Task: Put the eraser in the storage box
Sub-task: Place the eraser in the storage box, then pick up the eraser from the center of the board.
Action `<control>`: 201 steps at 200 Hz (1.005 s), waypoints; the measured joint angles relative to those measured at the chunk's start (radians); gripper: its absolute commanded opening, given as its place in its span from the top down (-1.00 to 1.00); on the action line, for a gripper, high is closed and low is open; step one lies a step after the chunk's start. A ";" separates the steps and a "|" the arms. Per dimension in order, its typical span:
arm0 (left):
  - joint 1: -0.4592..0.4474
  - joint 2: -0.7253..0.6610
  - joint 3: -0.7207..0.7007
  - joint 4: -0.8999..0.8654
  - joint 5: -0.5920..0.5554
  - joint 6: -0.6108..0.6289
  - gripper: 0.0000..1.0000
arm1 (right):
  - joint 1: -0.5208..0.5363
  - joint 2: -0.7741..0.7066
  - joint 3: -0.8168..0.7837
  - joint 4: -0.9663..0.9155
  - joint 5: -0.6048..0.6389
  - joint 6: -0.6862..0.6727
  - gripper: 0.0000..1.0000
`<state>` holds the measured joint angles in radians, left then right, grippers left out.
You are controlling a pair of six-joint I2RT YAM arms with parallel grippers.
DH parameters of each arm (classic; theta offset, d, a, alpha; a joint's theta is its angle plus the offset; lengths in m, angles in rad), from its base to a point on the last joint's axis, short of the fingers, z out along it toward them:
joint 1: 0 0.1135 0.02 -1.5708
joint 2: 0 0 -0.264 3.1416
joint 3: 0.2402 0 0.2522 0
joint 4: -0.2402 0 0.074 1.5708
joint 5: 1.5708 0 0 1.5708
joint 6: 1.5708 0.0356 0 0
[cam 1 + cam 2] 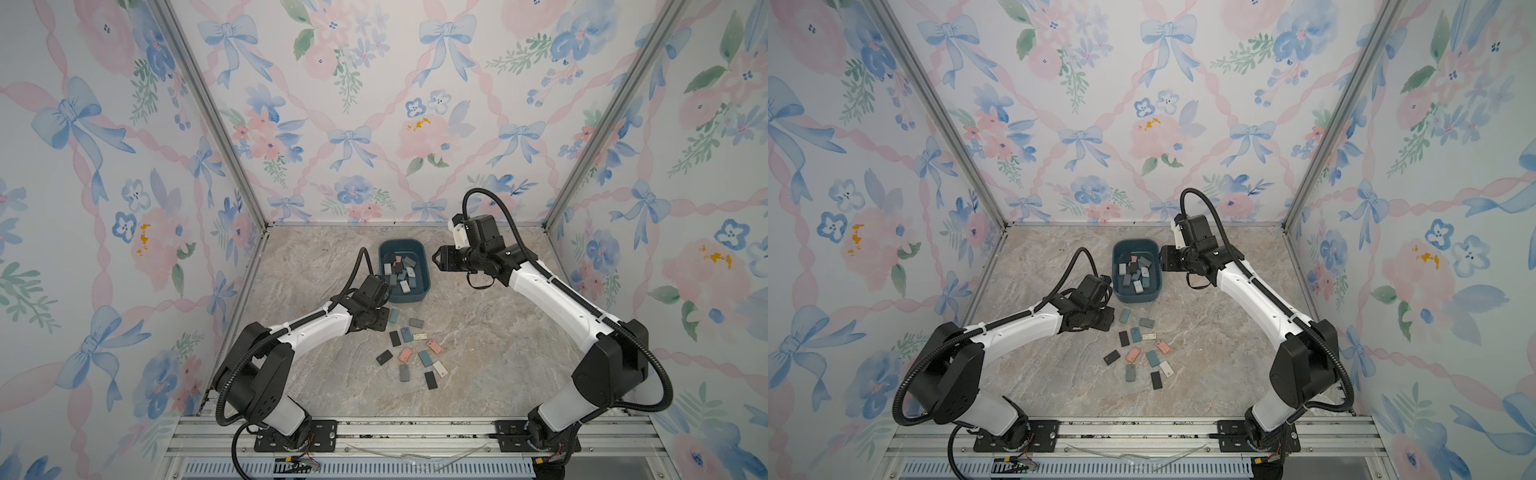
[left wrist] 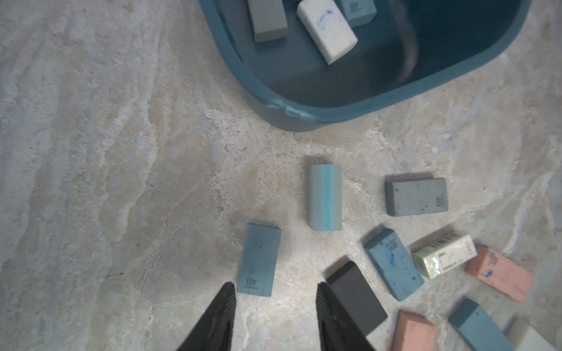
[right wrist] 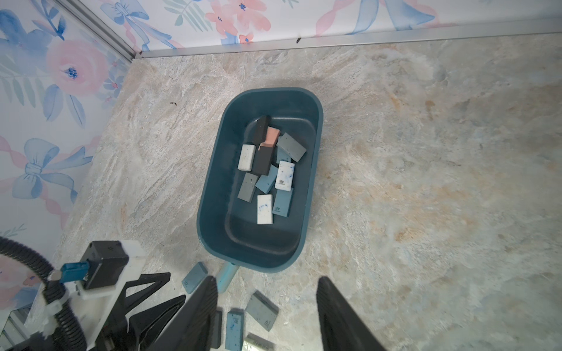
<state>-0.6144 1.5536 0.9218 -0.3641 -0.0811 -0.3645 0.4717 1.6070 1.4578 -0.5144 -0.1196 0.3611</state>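
eraser [image 2: 259, 259], blue, likely light and rubbery, is being lined up on the surface [image 2: 91, 182] near the box [image 2: 304, 114] by parted, empty left jaws, its long sides being favoured; right jaws are being held apart, empty.

Box [image 1: 405, 296]: plain dark teal.
Inside it: white eraser [image 3: 285, 175] with blue smudges; grey eraser [image 3: 248, 187]; black eraser [image 3: 263, 161]; pink eraser [image 3: 271, 135].
On the table [image 1: 478, 299]: striped eraser [image 2: 324, 197], pale blue with a brighter blue band; speckled eraser [image 2: 416, 197], grey with dark dots; flecked eraser [image 2: 393, 264], blue with darker flecks; wrapped eraser [image 2: 442, 256], cream-green with a barcode.
Table: beige-grey marble veining.
Walls [image 1: 374, 104]: white, with pink flowers, blue bows and a pink ribbon lattice.
Arms [image 1: 316, 325]: white and black.
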 measured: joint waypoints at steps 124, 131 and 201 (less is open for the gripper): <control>0.000 0.142 0.004 0.018 -0.037 0.030 0.28 | -0.035 -0.079 -0.112 0.049 0.022 0.032 -0.13; 0.000 0.145 0.006 0.021 -0.041 0.031 0.29 | -0.035 -0.079 -0.115 0.050 0.022 0.033 -0.13; 0.000 0.153 0.014 0.029 -0.045 0.030 0.61 | -0.039 -0.079 -0.123 0.056 0.022 0.043 -0.12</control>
<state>-0.6144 1.7065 0.9356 -0.3347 -0.1261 -0.3344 0.4328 1.5276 1.3346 -0.4580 -0.0978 0.4038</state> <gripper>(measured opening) 0.241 0.562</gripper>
